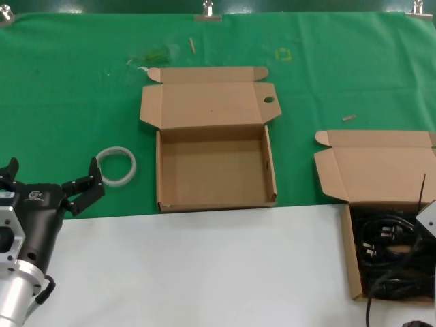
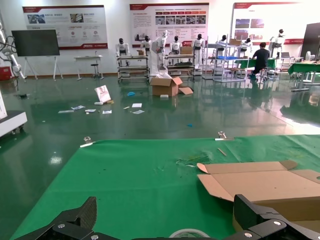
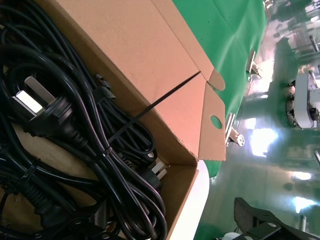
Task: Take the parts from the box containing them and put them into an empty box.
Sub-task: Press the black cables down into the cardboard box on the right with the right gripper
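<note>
On the right near edge, the box containing them (image 1: 340, 177) is sitting open, black cords (image 1: 385, 248) tangling inside: light, floppy, best pinched at a chunky plug (image 3: 47, 112). Left gripper (image 1: 51, 182) is waiting open, far left. Right gripper's state: mostly open; whether it is moving, cannot tell.

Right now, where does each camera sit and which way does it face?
Head: high, facing forward and down at empty box, cord box; left gripper, open, shows at left.
Left wrist: behind that gripper, facing across green cloth into hall; both fingers show.
Right wrist: over cord box, close on cords; a finger shows at bottom right.
Shared: head and right wrist see cords.
</note>
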`<action>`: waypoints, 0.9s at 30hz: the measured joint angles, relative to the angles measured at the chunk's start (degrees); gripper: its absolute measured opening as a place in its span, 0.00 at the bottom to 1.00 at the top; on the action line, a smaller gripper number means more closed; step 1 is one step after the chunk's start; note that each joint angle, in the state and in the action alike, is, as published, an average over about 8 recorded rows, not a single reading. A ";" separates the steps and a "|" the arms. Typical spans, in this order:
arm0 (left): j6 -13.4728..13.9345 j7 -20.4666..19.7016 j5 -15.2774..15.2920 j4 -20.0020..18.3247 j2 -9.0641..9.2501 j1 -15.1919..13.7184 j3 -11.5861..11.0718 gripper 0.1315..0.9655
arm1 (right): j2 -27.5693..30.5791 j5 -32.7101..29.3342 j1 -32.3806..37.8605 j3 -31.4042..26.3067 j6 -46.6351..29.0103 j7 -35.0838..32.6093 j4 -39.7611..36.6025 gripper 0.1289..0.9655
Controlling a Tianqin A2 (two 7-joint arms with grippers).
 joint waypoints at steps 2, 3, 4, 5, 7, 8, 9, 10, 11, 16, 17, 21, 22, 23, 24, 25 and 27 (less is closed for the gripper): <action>0.00 0.00 0.00 0.00 0.00 0.00 0.00 1.00 | -0.19 0.00 0.36 0.50 -0.06 -0.68 -0.34 0.87; 0.00 0.00 0.00 0.00 0.00 0.00 0.00 1.00 | -0.27 0.00 0.49 0.67 -0.09 -0.91 -0.48 0.85; 0.00 0.00 0.00 0.00 0.00 0.00 0.00 1.00 | -0.35 0.00 0.60 0.77 -0.10 -1.07 -0.60 0.83; 0.00 0.00 0.00 0.00 0.00 0.00 0.00 1.00 | -0.41 0.00 0.68 0.82 -0.12 -1.18 -0.69 0.83; 0.00 0.00 0.00 0.00 0.00 0.00 0.00 1.00 | -0.51 0.00 0.78 0.84 -0.15 -1.30 -0.84 0.83; 0.00 0.00 0.00 0.00 0.00 0.00 0.00 1.00 | -0.53 0.00 0.81 0.81 -0.16 -1.32 -0.89 0.83; 0.00 0.00 0.00 0.00 0.00 0.00 0.00 1.00 | -0.55 0.00 0.83 0.77 -0.16 -1.32 -0.92 0.81; 0.00 0.00 0.00 0.00 0.00 0.00 0.00 1.00 | -0.55 0.00 0.83 0.71 -0.17 -1.30 -0.95 0.78; 0.00 0.00 0.00 0.00 0.00 0.00 0.00 1.00 | -0.55 0.00 0.82 0.65 -0.18 -1.26 -0.97 0.76; 0.00 0.00 0.00 0.00 0.00 0.00 0.00 1.00 | -0.56 0.00 0.59 0.16 -0.15 -0.82 -0.79 0.63; 0.00 0.00 0.00 0.00 0.00 0.00 0.00 1.00 | -0.56 0.00 0.51 0.04 -0.13 -0.70 -0.71 0.63; 0.00 0.00 0.00 0.00 0.00 0.00 0.00 1.00 | -0.59 0.00 0.15 -0.46 -0.01 -0.28 -0.25 0.50; 0.00 0.00 0.00 0.00 0.00 0.00 0.00 1.00 | -0.60 0.00 0.05 -0.59 0.03 -0.18 -0.11 0.47; 0.00 0.00 0.00 0.00 0.00 0.00 0.00 1.00 | -0.62 0.00 -0.06 -0.72 0.08 -0.08 0.04 0.44; 0.00 0.00 0.00 0.00 0.00 0.00 0.00 1.00 | -0.63 0.00 -0.16 -0.85 0.13 0.02 0.18 0.41; 0.00 0.00 0.00 0.00 0.00 0.00 0.00 1.00 | -0.64 0.00 -0.27 -0.98 0.20 0.12 0.34 0.37; 0.00 0.00 0.00 0.00 0.00 0.00 0.00 1.00 | -0.67 0.00 -0.48 -1.27 0.34 0.35 0.68 0.35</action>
